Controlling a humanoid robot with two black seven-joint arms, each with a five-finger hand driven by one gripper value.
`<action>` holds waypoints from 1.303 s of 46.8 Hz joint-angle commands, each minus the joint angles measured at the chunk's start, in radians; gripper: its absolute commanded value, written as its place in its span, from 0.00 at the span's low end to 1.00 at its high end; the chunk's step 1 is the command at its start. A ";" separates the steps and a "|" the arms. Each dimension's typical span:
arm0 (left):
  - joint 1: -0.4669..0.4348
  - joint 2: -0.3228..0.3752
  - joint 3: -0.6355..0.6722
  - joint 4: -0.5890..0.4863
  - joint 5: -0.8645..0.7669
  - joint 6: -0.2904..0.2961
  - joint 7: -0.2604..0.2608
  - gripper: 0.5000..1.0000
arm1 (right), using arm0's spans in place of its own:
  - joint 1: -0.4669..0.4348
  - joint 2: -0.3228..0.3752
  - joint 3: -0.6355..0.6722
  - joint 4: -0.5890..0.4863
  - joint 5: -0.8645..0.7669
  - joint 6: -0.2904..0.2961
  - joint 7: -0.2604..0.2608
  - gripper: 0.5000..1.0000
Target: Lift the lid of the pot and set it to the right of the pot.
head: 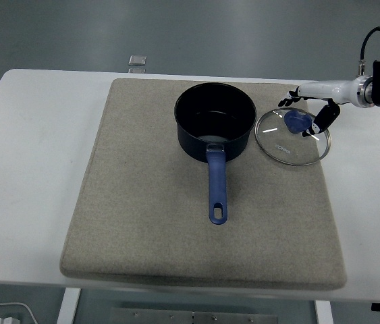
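A dark blue pot [215, 123] with a blue handle pointing toward me stands uncovered on the grey mat [142, 202]. The glass lid [292, 136] with a blue knob [297, 121] lies flat on the mat just right of the pot. My right hand [306, 108] hovers over the lid's far right side with its fingers spread around the knob and off it. The left arm is out of view.
The mat covers most of the white table [28, 169]. A small clear object [136, 62] lies at the table's far edge behind the mat. The lid's right rim sits close to the mat's right edge.
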 commanded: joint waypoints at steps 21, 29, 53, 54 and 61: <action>0.000 0.000 0.000 0.000 0.000 0.001 0.000 1.00 | 0.024 -0.013 0.173 0.001 0.273 0.065 -0.003 0.82; 0.000 0.000 0.000 0.000 0.000 -0.001 0.000 1.00 | 0.023 -0.010 0.187 0.001 0.490 0.053 -0.012 0.82; 0.000 0.000 0.000 0.000 0.000 0.001 0.000 1.00 | -0.019 0.011 0.192 -0.065 1.047 0.044 -0.067 0.82; 0.000 0.000 0.000 0.000 0.000 -0.001 0.000 1.00 | -0.022 0.014 0.195 -0.065 1.073 0.039 -0.078 0.82; 0.000 0.000 0.000 0.000 0.000 0.001 0.000 1.00 | -0.039 0.033 0.205 -0.065 1.246 0.016 -0.103 0.81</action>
